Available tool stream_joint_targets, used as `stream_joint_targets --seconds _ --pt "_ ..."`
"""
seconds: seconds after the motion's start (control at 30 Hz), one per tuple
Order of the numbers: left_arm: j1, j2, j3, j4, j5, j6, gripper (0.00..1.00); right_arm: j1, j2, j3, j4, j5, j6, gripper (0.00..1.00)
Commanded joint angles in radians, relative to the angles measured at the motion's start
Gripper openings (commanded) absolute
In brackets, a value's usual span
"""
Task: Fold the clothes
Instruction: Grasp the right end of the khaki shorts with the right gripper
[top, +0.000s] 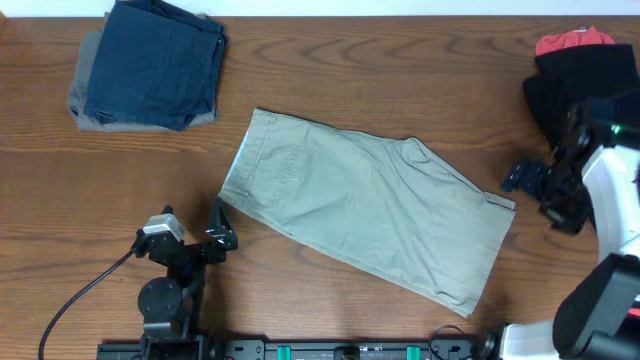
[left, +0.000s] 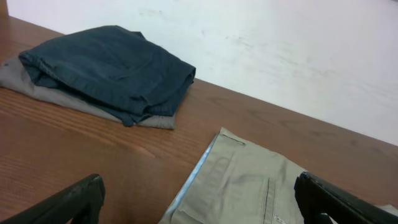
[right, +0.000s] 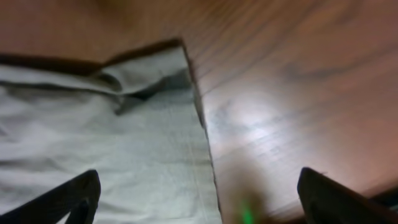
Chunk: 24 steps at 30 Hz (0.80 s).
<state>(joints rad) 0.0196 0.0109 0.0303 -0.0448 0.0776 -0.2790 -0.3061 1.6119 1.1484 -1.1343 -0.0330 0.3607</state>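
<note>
Light khaki shorts (top: 365, 205) lie folded flat and slanted across the middle of the table. They also show in the left wrist view (left: 249, 186) and in the right wrist view (right: 106, 149). My left gripper (top: 222, 222) is open and empty at the shorts' near-left waistband corner, low over the table. My right gripper (top: 522, 178) is open and empty just right of the shorts' right hem edge. A folded navy denim piece (top: 155, 62) lies on a grey piece (top: 88, 100) at the back left, and both show in the left wrist view (left: 112, 68).
A pile of black cloth (top: 585, 85) with a red piece (top: 573, 40) sticking out from under it sits at the back right, close behind my right arm. The wooden table (top: 330, 90) is bare between the piles. A black cable (top: 90, 290) runs from the left arm's wrist.
</note>
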Motion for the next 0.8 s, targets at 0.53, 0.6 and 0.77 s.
stream_joint_targets --seconds 0.53,0.6,0.77 --pt "0.005 -0.006 -0.026 -0.017 0.003 0.02 0.98 -0.027 -0.003 -0.336 0.412 -0.107 -0.077 0.76" --pt "0.005 -0.006 -0.026 -0.017 0.003 0.02 0.98 -0.027 -0.003 -0.342 0.439 -0.107 -0.077 0.68" --pt "0.005 -0.006 -0.026 -0.017 0.003 0.02 0.98 -0.027 -0.003 -0.345 0.475 -0.107 -0.077 0.43"
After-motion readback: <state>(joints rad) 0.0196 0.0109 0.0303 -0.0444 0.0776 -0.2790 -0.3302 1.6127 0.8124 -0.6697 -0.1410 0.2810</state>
